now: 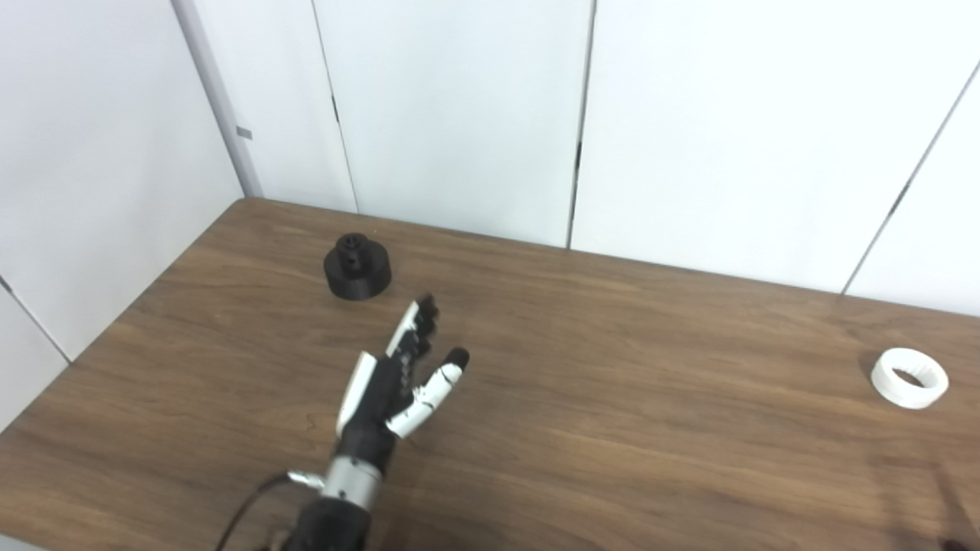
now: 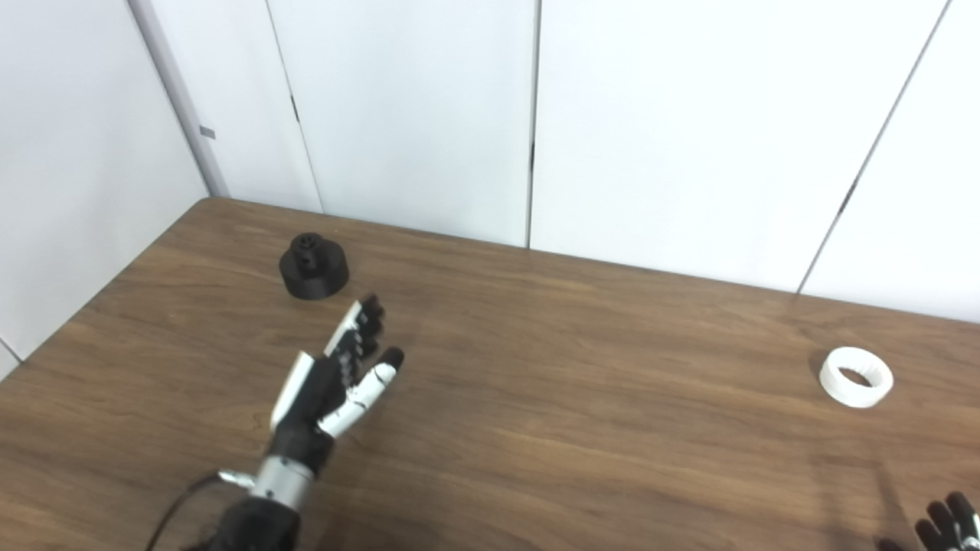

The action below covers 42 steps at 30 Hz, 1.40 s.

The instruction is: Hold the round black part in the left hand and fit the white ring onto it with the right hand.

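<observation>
One round black part [image 1: 357, 266], one white ring [image 1: 909, 377], two hands in view, one of them only partly.

Black part: stepped cylinder, wide base with a narrower raised hub on top, small holes in the hub. It sits upright at the far left of the table [image 1: 612, 428], near the back edge. White ring: short, thick-walled, lying flat with its hole facing up, far right side of the table, well apart from the black part.

Left hand [image 1: 402, 375]: fingers straight and spread, thumb out, empty, above the table, pointing past the right of the black part and near it but not touching.

Right hand [image 2: 945, 524]: only dark fingertips show at the bottom right corner of the right eye view; it is open.

Table: dark brown wood grain. White wall panels [image 1: 459, 107] with dark vertical seams stand behind and to the left.
</observation>
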Tool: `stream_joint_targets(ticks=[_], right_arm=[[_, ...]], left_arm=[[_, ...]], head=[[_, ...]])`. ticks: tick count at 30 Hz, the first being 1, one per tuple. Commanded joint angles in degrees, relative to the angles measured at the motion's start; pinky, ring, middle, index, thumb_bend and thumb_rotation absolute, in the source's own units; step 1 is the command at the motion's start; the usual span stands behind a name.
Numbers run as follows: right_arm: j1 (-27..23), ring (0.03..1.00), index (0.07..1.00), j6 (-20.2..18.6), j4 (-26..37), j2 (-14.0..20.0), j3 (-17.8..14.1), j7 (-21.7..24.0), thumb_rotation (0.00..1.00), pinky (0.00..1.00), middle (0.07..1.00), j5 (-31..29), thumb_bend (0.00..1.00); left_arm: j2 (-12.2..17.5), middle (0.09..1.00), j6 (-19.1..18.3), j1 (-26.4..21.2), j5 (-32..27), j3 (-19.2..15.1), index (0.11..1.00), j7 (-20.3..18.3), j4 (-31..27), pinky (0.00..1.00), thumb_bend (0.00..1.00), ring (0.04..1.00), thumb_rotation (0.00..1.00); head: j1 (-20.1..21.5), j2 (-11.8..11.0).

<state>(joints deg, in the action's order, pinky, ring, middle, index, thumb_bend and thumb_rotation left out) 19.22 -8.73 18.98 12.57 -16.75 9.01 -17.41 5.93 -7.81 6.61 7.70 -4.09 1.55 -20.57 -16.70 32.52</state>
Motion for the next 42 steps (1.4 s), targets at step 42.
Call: stream_joint_targets(ticks=[42], right_arm=[[0.54,1.0,1.0,-0.6,4.03,-0.81,2.2,-2.67,1.0,1.0,1.0,2.45,0.6]], left_arm=[[26.14,0.957,-8.84,-24.42,20.93,-3.11,0.893,3.42,27.07,1.0,1.0,1.0,0.5]], head=[[0.89,0.63]])
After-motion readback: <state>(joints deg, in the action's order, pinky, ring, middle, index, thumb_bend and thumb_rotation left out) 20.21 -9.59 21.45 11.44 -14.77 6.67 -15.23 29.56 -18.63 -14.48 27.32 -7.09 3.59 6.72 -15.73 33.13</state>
